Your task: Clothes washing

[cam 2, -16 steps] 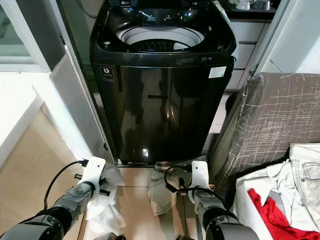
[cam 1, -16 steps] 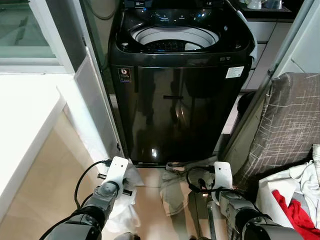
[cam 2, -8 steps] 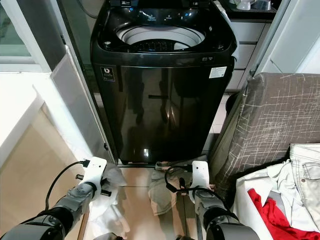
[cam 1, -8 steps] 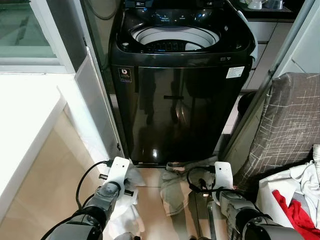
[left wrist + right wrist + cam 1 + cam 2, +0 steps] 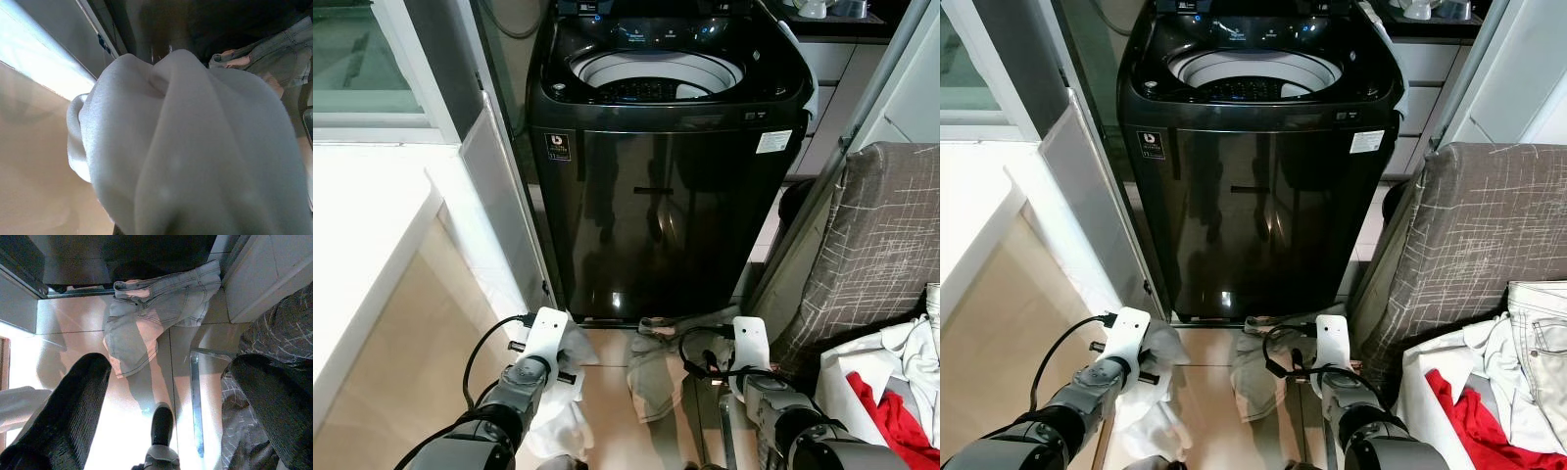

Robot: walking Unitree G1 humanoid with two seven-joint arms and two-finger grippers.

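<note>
Closed on a soft white cloth [image 5: 195, 161] bunched over the left gripper [image 5: 161, 205], open and empty at the right gripper [image 5: 171, 382] above crumpled pale-blue denim shorts [image 5: 156, 316] on the floor, nearer that arm, before the black top-loading washing machine [image 5: 666, 196], its drum interior partly visible.

glossy black washing machine [image 5: 666, 196] with a pale grey drum rim; white cloth [image 5: 195, 156]; faded blue denim [image 5: 156, 318]; grey sofa [image 5: 1479, 255] with thin white crosshatching; red garment [image 5: 1469, 421].
</note>
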